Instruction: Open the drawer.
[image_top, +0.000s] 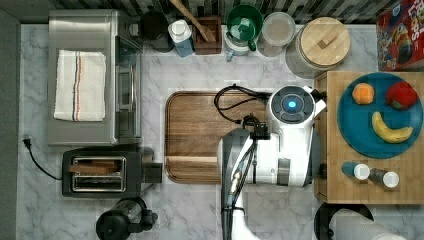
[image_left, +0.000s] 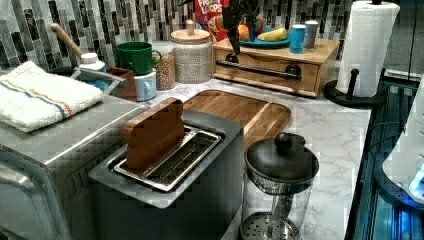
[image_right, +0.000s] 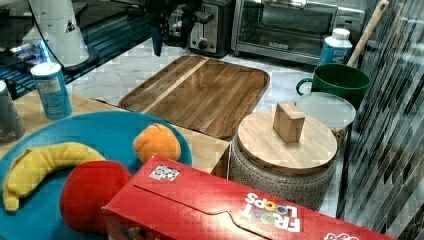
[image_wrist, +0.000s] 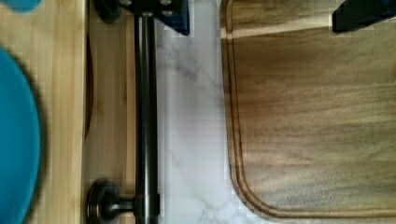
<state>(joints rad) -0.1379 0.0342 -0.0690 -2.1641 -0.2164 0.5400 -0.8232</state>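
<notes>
Drawer (image_left: 267, 67) first: we saw it in the left view as a light bamboo box at the back of the marble surface (image_left: 330, 135), just beside the paper towel roll (image_left: 367, 42) and the wooden-lidded jar (image_left: 191, 52). Its front looked flush with the box, and the long black bar handle (image_left: 262, 70) ran across that front. On top of the box sat a teal plate (image_top: 350, 130) with a banana (image_top: 391, 131), an orange (image_top: 363, 93) and a red fruit (image_top: 401, 95), plus two small shakers (image_top: 356, 171).

In the wrist view the handle (image_wrist: 145, 116) ran as a dark bar alongside the bamboo front, with a strip of marble between it and the walnut cutting board (image_wrist: 317, 116). We could see the end effector (image_wrist: 271, 14) spread wide: one dark finger (image_wrist: 175, 16) sat high above the bar near one of its mounts, the other was way over above the cutting board. So the fingers weren't pinching anything, and the handle lay at the edge of the gap, well below the one finger.

From the left view, the end effector (image_left: 232, 30) hung above the drawer's left end, high over the handle. In the top view the white arm (image_top: 285, 145) covered the gap between the cutting board (image_top: 200, 135) and the box.
</notes>
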